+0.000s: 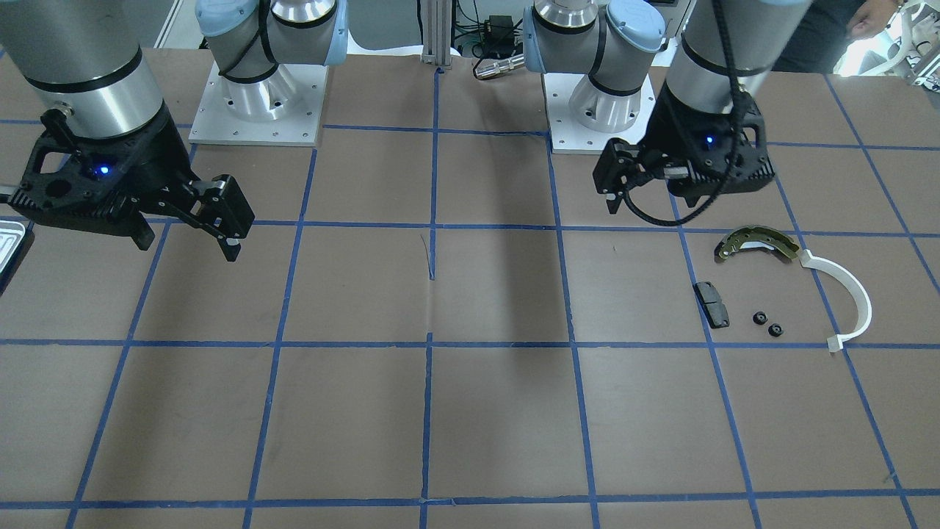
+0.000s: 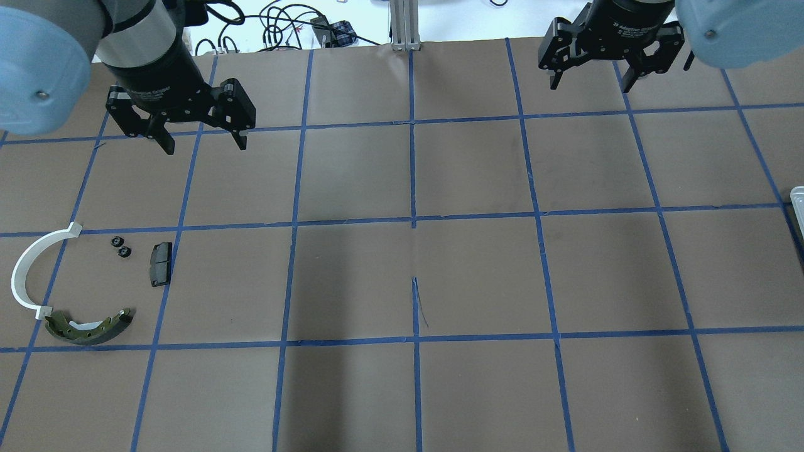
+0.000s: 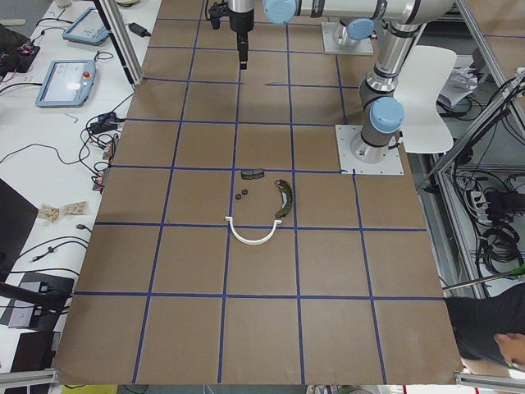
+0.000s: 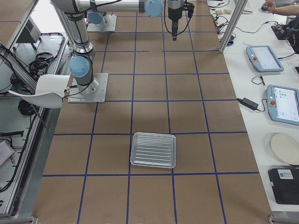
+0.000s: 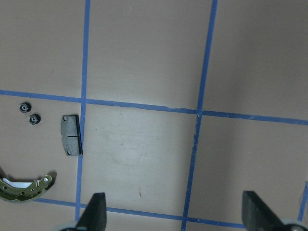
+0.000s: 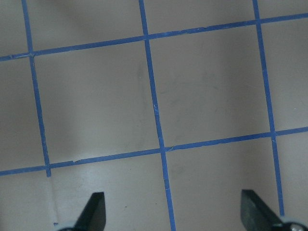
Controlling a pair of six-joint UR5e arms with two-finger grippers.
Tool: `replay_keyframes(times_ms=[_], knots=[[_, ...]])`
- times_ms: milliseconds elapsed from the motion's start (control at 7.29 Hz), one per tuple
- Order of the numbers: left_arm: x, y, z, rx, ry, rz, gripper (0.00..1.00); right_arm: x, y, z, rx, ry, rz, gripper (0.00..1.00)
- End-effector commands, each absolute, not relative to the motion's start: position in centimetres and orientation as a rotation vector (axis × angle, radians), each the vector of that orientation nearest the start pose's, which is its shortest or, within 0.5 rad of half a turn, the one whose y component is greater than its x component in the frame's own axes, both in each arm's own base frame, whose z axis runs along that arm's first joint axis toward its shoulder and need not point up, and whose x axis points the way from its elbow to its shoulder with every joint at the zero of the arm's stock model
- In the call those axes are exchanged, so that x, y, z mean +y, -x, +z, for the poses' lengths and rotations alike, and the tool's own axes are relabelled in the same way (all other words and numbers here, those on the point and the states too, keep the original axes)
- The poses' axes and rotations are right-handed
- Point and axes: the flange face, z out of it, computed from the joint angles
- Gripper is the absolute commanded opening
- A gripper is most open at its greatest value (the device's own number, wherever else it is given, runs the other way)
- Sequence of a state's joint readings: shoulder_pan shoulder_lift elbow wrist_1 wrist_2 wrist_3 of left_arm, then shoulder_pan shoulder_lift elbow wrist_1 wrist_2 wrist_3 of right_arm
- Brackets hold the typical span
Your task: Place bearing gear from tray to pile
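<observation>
Two small black bearing gears (image 2: 120, 247) lie on the table within the pile, between the white half-ring (image 2: 25, 263) and the black pad (image 2: 160, 263). The olive brake shoe (image 2: 88, 326) lies just nearer. The gears also show in the front view (image 1: 767, 324) and in the left wrist view (image 5: 29, 113). The silver tray (image 4: 153, 150) holds nothing; only its edge shows overhead (image 2: 798, 201). My left gripper (image 2: 206, 145) is open and empty, above the table beyond the pile. My right gripper (image 2: 590, 86) is open and empty, at the far right.
The brown table top (image 2: 414, 276) carries a blue tape grid. Both arm bases (image 1: 257, 110) stand on white plates at the robot's edge. Cables and an aluminium post (image 2: 405, 25) lie past the far edge. Tablets and a plate sit on a side bench (image 4: 275, 93).
</observation>
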State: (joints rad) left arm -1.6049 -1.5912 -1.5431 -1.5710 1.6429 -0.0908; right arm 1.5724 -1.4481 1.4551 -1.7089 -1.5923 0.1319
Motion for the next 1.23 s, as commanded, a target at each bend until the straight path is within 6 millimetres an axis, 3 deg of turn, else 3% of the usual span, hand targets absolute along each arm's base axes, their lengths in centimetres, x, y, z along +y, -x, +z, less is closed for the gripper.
replay_keyframes(times_ms=[0,137,411,549,686,1097], knots=[[-48.6,15.7,47.4,3.082,0.043,-0.171,1.00,-55.6,-13.2,49.6,3.140,-0.205,-0.212,1.00],[-48.9,15.7,47.7,3.084,0.049,-0.233,1.00,-55.6,-13.2,49.6,3.141,-0.205,-0.210,1.00],[-48.9,14.5,48.7,3.089,0.015,-0.120,1.00,-55.6,-13.2,49.6,3.141,-0.205,-0.210,1.00],[-50.0,12.5,50.5,3.098,0.013,-0.057,1.00,-55.7,-13.2,49.6,3.141,-0.205,-0.210,1.00],[-50.2,11.0,50.9,3.137,0.067,0.002,1.00,-55.7,-13.2,49.6,3.141,-0.205,-0.210,1.00],[-50.2,11.3,50.7,3.152,0.041,0.007,1.00,-55.8,-13.2,49.9,3.141,-0.193,-0.222,1.00]])
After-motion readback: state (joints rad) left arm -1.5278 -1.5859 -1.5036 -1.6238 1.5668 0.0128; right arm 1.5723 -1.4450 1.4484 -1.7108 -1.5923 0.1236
